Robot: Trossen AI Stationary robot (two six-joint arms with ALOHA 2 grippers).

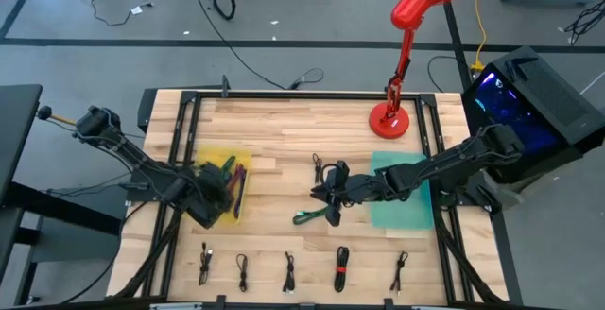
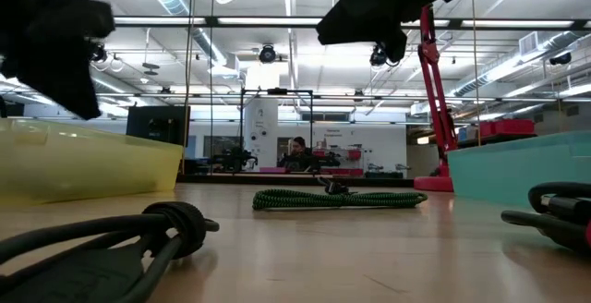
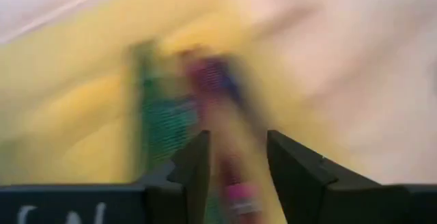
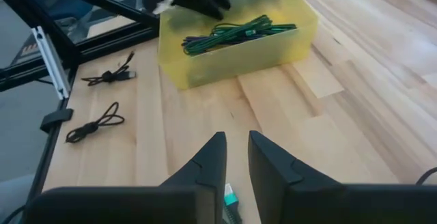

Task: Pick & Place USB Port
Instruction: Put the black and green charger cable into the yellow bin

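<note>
- Releasing: left gripper (image 1: pixel 219 197) over the yellow bin (image 1: pixel 223 153), fingers (image 3: pixel 194 169) spread with nothing between them; green and red cables (image 4: pixel 232 31) lie in the bin below.
- Right gripper (image 1: pixel 331 197) hovers mid-table above the green cable (image 1: pixel 312 217); fingers (image 4: pixel 212 159) narrow, a green plug tip (image 4: pixel 231 200) showing between them; it is not gripped.
- Step judged: one cable binned, another still to be picked.
- Next move calls for a reach to the green cable, a firm close, a lift, then a carry.
- Room: bare wood between bin and green cable; five coiled cables (image 1: pixel 288 270) line the near edge; teal tray (image 1: pixel 406 211) and red lamp (image 1: pixel 389 121) stand on the right.
</note>
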